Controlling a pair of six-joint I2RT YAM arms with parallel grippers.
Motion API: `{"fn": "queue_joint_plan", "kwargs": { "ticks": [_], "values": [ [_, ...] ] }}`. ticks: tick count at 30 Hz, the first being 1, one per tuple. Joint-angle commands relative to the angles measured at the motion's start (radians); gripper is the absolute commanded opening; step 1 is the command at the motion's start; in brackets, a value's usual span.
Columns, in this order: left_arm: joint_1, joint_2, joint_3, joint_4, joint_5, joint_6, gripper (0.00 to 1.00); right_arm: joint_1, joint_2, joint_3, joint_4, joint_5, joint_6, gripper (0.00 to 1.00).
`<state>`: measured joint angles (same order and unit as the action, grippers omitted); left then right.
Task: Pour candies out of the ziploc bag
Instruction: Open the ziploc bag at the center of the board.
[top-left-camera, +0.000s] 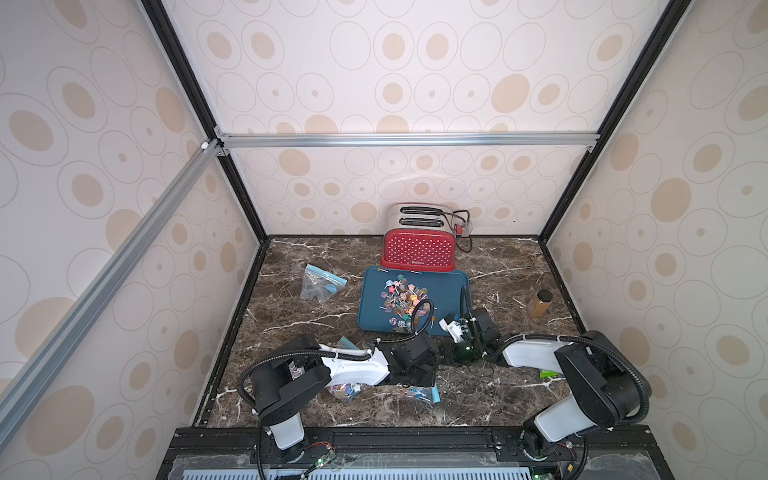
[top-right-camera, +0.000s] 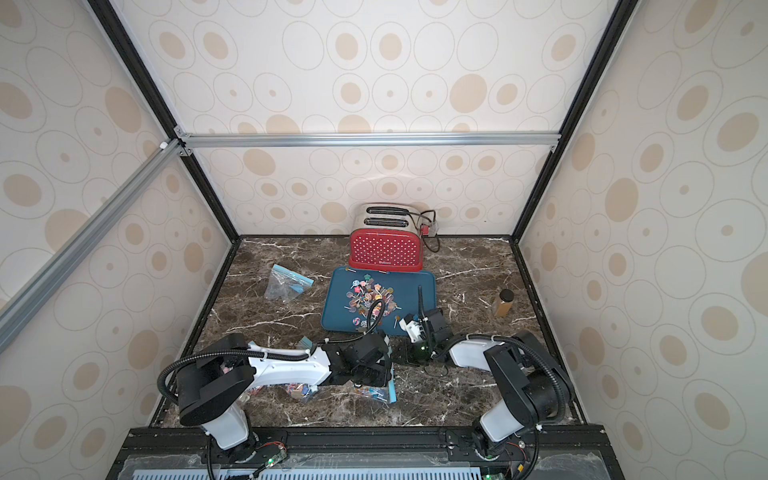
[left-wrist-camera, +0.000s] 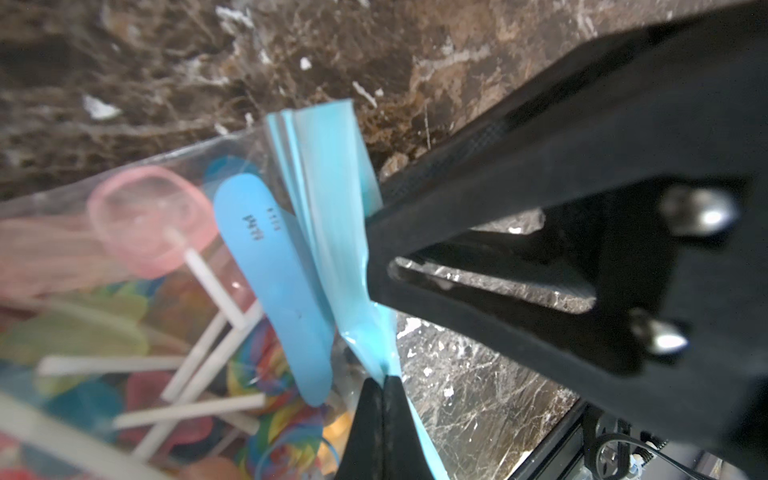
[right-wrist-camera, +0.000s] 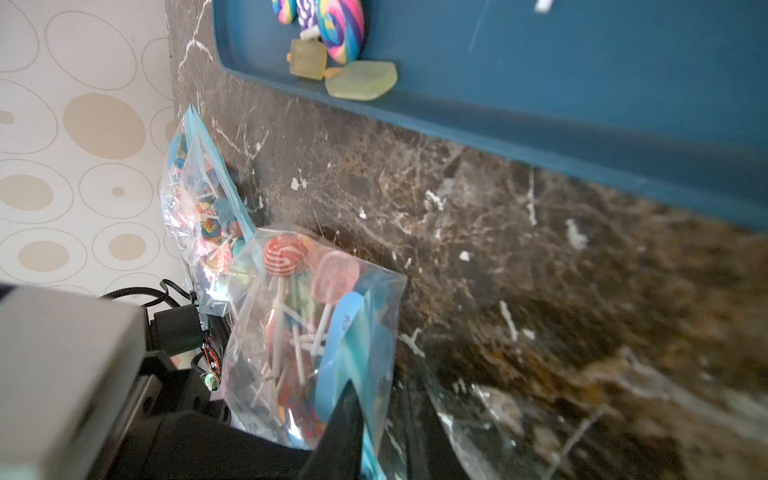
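Lying on the marble table (top-left-camera: 291, 257) near the blue tray (top-left-camera: 451, 286), the ziploc bag (right-wrist-camera: 291, 332) is pinched at its blue zip strip by the left gripper (left-wrist-camera: 382, 386), whose jaws are closed on it. Its candies (right-wrist-camera: 284, 255) are inside. The right gripper (left-wrist-camera: 368, 253) is pressed against the same strip, though a grip is not made out. A second filled bag (right-wrist-camera: 199, 208) is beside it, and both are partly hidden under the left arm (top-left-camera: 353, 368) in both top views. Loose candies (top-left-camera: 405, 299) are heaped on the tray. An empty bag (top-left-camera: 320, 282), a red dotted toaster (top-left-camera: 417, 249) and an amber bottle (top-left-camera: 540, 302) are set around. Print on the bag's blue label (left-wrist-camera: 270, 270) and the toaster's logo are too blurred to be read.
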<state>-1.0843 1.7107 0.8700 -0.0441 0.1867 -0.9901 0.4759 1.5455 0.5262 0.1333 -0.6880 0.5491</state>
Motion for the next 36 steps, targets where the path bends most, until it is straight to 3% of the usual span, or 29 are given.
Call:
{"fn": "queue_joint_plan", "kwargs": {
  "ticks": [1, 6, 8, 11, 14, 36],
  "values": [
    [0.005, -0.031, -0.003, 0.005, -0.002, 0.002, 0.0, 0.019, 0.019, -0.003, 0.018, -0.021, -0.01, 0.18],
    [0.005, -0.043, 0.004, -0.018, -0.015, 0.006, 0.01, 0.03, 0.019, 0.004, 0.021, -0.029, -0.007, 0.08],
    [0.005, -0.05, 0.01, -0.035, -0.023, 0.011, 0.11, 0.033, 0.017, 0.008, 0.021, -0.03, -0.006, 0.0],
    [0.005, -0.069, 0.022, -0.069, -0.04, 0.019, 0.27, 0.035, 0.006, 0.007, 0.016, -0.025, -0.006, 0.0],
    [0.007, -0.091, 0.039, -0.113, -0.062, 0.035, 0.36, 0.037, -0.01, 0.005, 0.007, -0.019, -0.011, 0.0],
    [0.034, -0.046, 0.063, -0.091, -0.085, 0.046, 0.35, 0.04, -0.03, -0.011, 0.02, -0.045, -0.015, 0.0]
  ]
}}
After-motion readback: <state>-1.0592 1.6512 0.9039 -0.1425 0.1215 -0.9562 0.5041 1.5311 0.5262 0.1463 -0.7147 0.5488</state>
